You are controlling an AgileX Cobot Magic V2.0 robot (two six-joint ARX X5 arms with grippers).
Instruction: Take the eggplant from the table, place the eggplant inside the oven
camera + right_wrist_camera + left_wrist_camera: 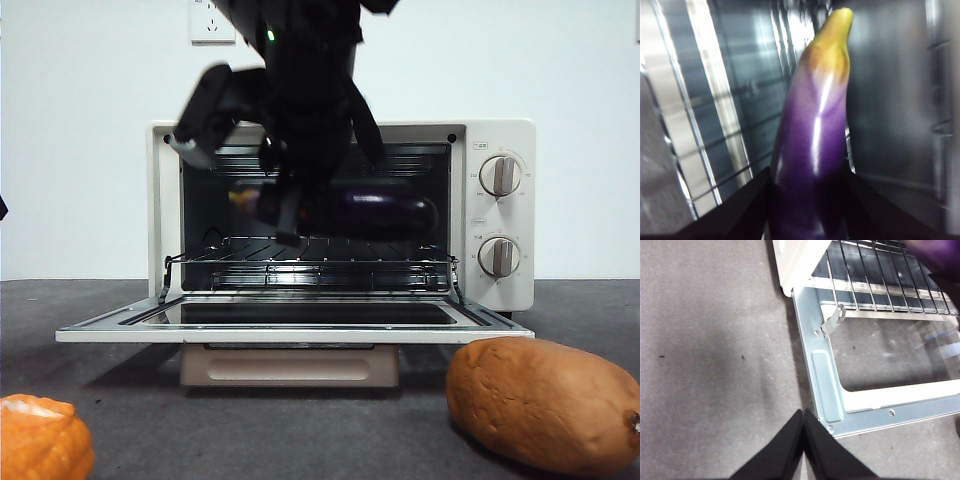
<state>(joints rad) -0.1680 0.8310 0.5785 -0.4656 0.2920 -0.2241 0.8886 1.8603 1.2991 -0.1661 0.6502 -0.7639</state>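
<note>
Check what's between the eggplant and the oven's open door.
The wire rack. In the front view the eggplant, held by the right claw, hangs just above it; the open door lies below the rack.

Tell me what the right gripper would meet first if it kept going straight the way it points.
Probably the oven's back or far inner wall. The right gripper, shut on the eggplant, points into the cavity; the eggplant's tip would touch first. Depth is unclear.

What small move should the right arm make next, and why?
Probably lower a little, then open. The right gripper holds the eggplant inside the oven, apparently just above the wire rack.
</note>
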